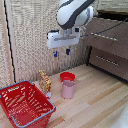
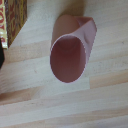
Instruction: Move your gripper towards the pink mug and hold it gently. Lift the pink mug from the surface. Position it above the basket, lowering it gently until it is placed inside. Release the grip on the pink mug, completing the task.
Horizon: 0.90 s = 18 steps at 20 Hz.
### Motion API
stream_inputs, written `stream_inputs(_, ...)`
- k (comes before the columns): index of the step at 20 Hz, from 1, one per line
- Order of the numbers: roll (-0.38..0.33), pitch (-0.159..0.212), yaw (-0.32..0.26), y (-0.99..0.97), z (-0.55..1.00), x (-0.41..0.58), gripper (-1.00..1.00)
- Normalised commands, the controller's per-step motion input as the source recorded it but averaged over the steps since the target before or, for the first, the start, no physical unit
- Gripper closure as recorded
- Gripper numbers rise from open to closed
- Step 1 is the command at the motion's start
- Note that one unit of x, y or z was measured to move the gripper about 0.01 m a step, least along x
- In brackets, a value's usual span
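The pink mug [image 1: 68, 89] stands upright on the wooden floor, in front of a low red bowl [image 1: 67, 77]. My gripper [image 1: 62, 52] hangs well above the mug, its short dark-blue fingers apart and holding nothing. The wrist view looks down into the mug's open mouth [image 2: 68, 59]; a dark fingertip shows at its left edge. The red lattice basket [image 1: 25, 103] with a pale grey-blue rim sits at the exterior view's left, in front of the mug, with nothing in it.
A yellow-red box [image 1: 45, 82] stands between basket and mug; its edge shows in the wrist view [image 2: 11, 20]. Dark wooden drawers [image 1: 108, 50] stand at the exterior view's right. A slatted wall is behind.
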Motion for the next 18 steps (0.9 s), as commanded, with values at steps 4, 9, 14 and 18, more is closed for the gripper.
stream_inputs(4,-0.004,0.011,-0.069,0.01,-0.31,-0.421,-1.0)
stream_inputs(9,-0.009,0.005,-0.036,0.0,-0.38,-0.507,-1.0)
stream_inputs(14,-0.002,0.0,-0.033,-0.04,-0.43,-0.355,-1.0)
stream_inputs(18,0.0,0.0,-0.027,-0.13,-0.5,-0.234,-1.0)
